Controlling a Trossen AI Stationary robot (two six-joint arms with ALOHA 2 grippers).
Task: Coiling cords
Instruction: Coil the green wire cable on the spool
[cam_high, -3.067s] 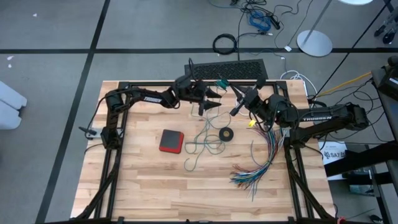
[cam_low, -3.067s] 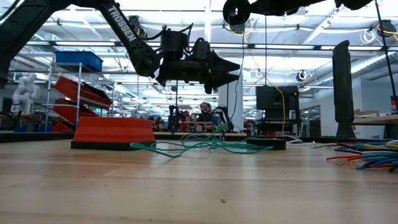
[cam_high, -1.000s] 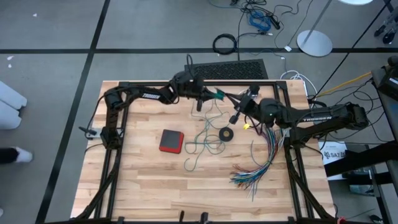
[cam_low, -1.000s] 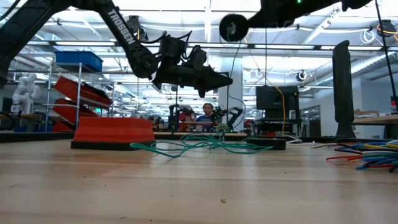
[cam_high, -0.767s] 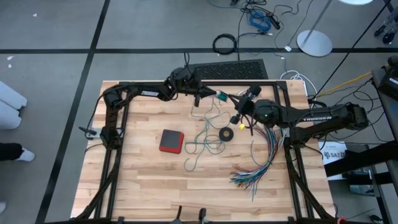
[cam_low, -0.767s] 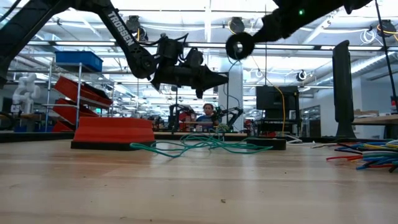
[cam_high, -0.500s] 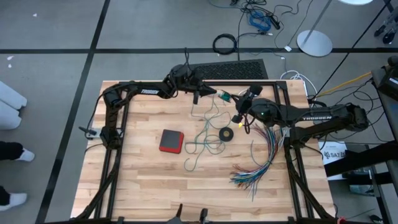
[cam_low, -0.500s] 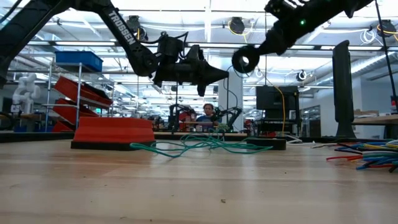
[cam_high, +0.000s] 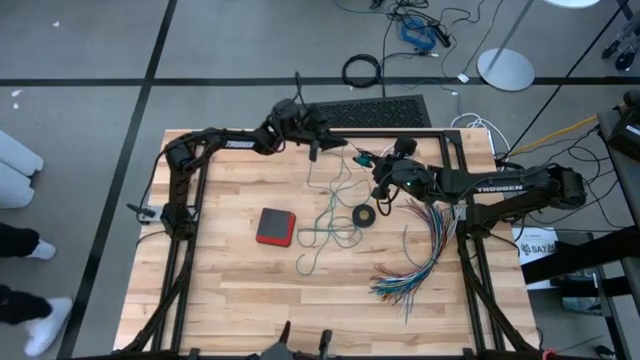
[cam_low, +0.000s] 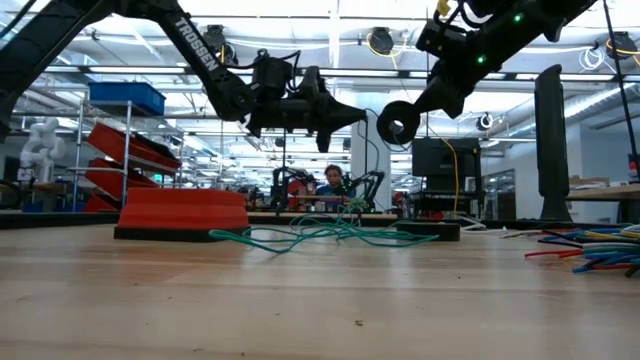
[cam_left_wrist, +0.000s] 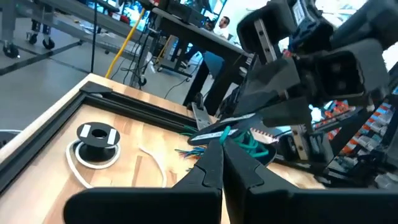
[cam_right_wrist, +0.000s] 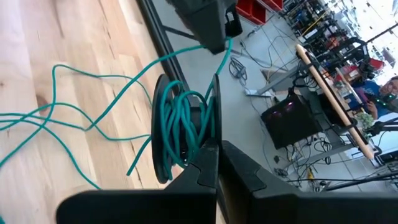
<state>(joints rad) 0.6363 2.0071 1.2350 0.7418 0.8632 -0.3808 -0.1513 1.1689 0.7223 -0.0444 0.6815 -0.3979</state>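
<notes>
The teal-green cord lies in loose loops on the table (cam_high: 328, 225) (cam_low: 320, 232), and one strand rises to both grippers above the far middle. My left gripper (cam_high: 338, 146) (cam_left_wrist: 222, 142) is shut on that strand. Close to its right, my right gripper (cam_high: 366, 160) (cam_right_wrist: 216, 149) is shut on a small black spool of the same cord (cam_right_wrist: 180, 124). The white cord lies curled around its round black-and-white piece (cam_left_wrist: 96, 137) on the table near the far edge. My left gripper pinches a single strand of the teal cord (cam_left_wrist: 227, 131) between its fingertips. The fingers lie level and come from the table's left. From the pinch the cord drops slack to the table. My right gripper pinches the rim of the teal cord's black spool between its two fingers, which slant slightly downward from the table's right. The spool stands on edge, lifted clear of the table, close to my left gripper's tips.
A red box (cam_high: 275, 226) sits left of the cord loops and a black tape ring (cam_high: 362, 215) right of them. A fanned bundle of multicoloured wires (cam_high: 415, 255) covers the right side. The table's black frame (cam_high: 400, 131) runs along the far edge.
My right gripper has come down, tipping and rolling with the spool. My left gripper has shifted slightly toward the far edge and rolled, closing on the strand.
</notes>
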